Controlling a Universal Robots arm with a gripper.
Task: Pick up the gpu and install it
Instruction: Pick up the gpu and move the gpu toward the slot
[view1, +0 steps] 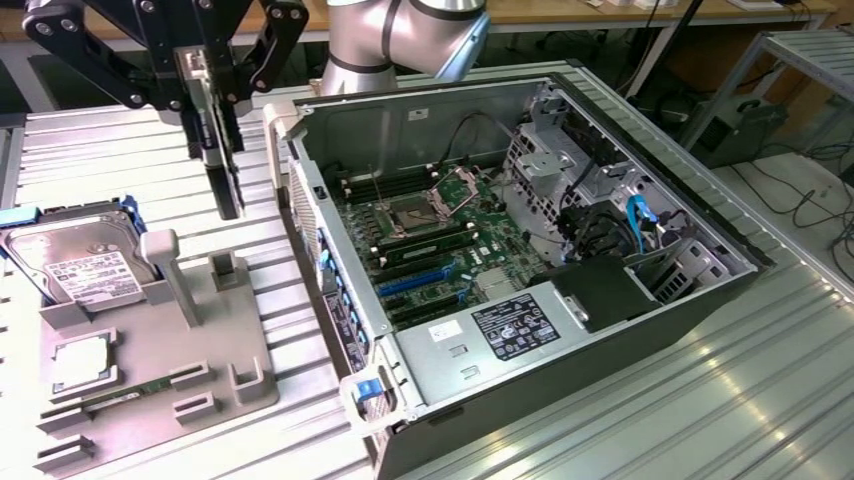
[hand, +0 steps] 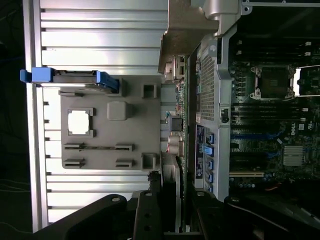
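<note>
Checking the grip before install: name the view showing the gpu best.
The exterior view: the gpu hangs upright in the claw, its dark side visible along its length. The wrist view shows it edge-on, a thin strip beside the computer case.

Ribbed silver aluminium table (view1: 747, 400), brushed sheen. Grey moulded plastic holder tray (view1: 200, 345), matt. Open computer case (view1: 387, 130), dull bare sheet metal inside. Thin dark gpu card (view1: 224, 160), matt face. Silver hard drive (view1: 83, 265), glossy white label.

Dark gpu (view1: 224, 160), grey tray (view1: 200, 348), green motherboard (view1: 441, 235), blue-framed hard drive (view1: 80, 262)
</note>
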